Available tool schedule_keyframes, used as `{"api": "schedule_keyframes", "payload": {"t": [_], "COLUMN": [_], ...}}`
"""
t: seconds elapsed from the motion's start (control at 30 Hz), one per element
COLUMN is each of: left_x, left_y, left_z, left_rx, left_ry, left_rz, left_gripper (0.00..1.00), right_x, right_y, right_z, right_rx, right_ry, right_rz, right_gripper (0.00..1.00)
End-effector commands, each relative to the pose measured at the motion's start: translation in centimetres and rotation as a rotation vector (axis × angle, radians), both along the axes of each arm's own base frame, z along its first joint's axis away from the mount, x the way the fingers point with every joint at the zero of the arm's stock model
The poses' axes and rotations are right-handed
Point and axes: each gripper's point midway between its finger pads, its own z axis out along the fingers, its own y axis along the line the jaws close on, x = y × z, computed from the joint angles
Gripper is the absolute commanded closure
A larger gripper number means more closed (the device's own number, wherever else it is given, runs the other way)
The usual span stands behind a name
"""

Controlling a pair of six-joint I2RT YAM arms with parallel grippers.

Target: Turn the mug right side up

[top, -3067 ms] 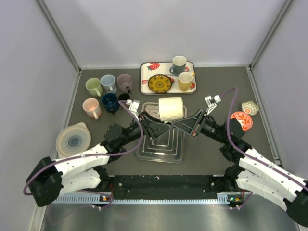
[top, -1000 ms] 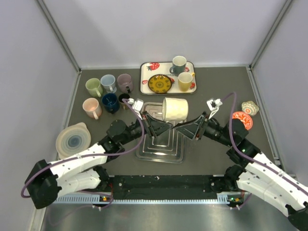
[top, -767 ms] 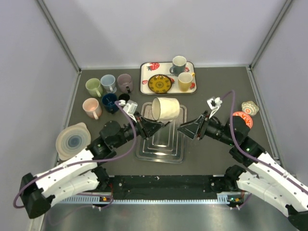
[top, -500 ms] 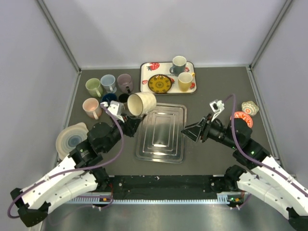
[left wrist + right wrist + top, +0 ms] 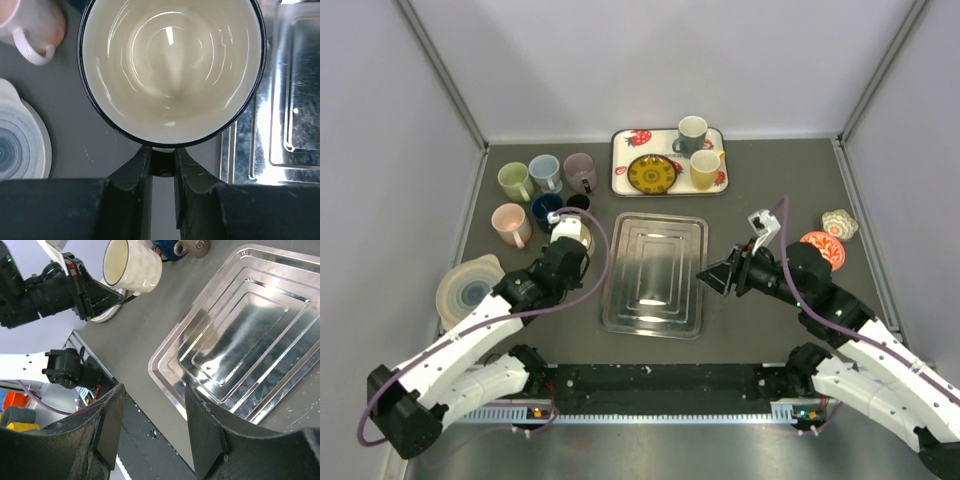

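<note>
The cream mug with a dark rim (image 5: 572, 234) is left of the steel tray (image 5: 655, 300), next to the group of mugs. My left gripper (image 5: 567, 250) is shut on it. In the left wrist view the mug's empty inside (image 5: 170, 65) faces the camera and the gripper (image 5: 162, 161) pinches the handle just under the rim. I cannot tell whether the mug rests on the table. My right gripper (image 5: 712, 277) is open and empty at the tray's right edge. In the right wrist view it (image 5: 152, 405) looks across the tray (image 5: 240, 335) at the mug (image 5: 132, 262).
Green (image 5: 513, 180), blue (image 5: 545, 172), mauve (image 5: 580, 172), pink (image 5: 510, 222) and navy (image 5: 547, 210) mugs stand back left. A blue-white plate (image 5: 472, 290) lies left. A white tray (image 5: 623, 175) with a plate and two mugs is at the back. An orange dish (image 5: 820, 248) and a small bowl (image 5: 839, 223) are right.
The left gripper carried the mug from above the tray leftward and down beside the other mugs, turning its mouth upward. The right gripper let go, opened and drew back to the right.
</note>
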Motion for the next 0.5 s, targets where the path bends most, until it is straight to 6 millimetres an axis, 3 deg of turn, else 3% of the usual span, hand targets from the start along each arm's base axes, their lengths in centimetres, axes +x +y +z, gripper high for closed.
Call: {"api": "schedule_keyframes", "payload": {"t": [0.0,0.47], "left_x": [2.0,4.0], "left_y": [-0.2,-0.1], "left_z": [0.2,-5.1], "left_rx": [-0.086,-0.064], "left_ry": [-0.020,0.181], "left_rz": [0.059,0.068], "left_gripper": [1.00,1.00], "right_x": [0.2,0.4], "right_y": [-0.3,-0.9], "right_z": [1.1,-0.5], "right_rx": [-0.012,-0.065], "right_ry": [-0.047,-0.032], "right_rz": [-0.009,-0.033], "right_gripper": [0.49,0.49]}}
